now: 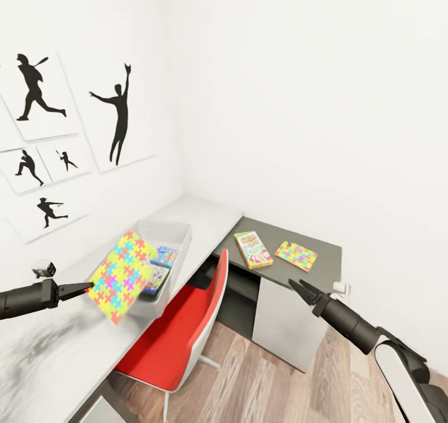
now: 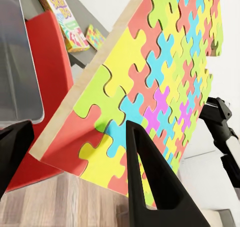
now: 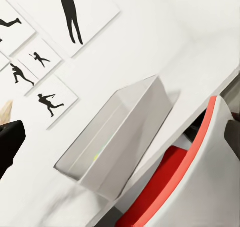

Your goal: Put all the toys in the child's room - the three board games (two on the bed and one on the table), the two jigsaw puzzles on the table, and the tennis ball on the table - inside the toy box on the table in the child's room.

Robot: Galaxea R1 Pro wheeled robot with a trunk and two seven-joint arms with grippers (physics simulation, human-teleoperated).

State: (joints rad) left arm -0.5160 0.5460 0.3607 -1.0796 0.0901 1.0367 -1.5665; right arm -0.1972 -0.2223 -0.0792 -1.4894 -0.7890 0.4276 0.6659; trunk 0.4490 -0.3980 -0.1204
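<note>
Jigsaw puzzle [image 1: 122, 275] | tilted, face rightward | left gripper [image 1: 84, 289] clamps edge

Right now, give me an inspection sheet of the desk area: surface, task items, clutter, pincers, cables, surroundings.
Surface: pale desk top joined to a lower dark grey section.
Task items: toy box on the pale top, colourful boxes already inside; jigsaw puzzle held tilted beside the box's near end; second jigsaw puzzle and a green-edged board game lie flat and apart on the dark section.
Clutter: nothing seen.
Pincers: left pincer shut on the held puzzle's edge; right pincer open, empty, in front of the dark section.
Cables: nothing seen.
Surroundings: red and white chair at the desk; baseball silhouette posters on the wall; wooden floor.
</note>
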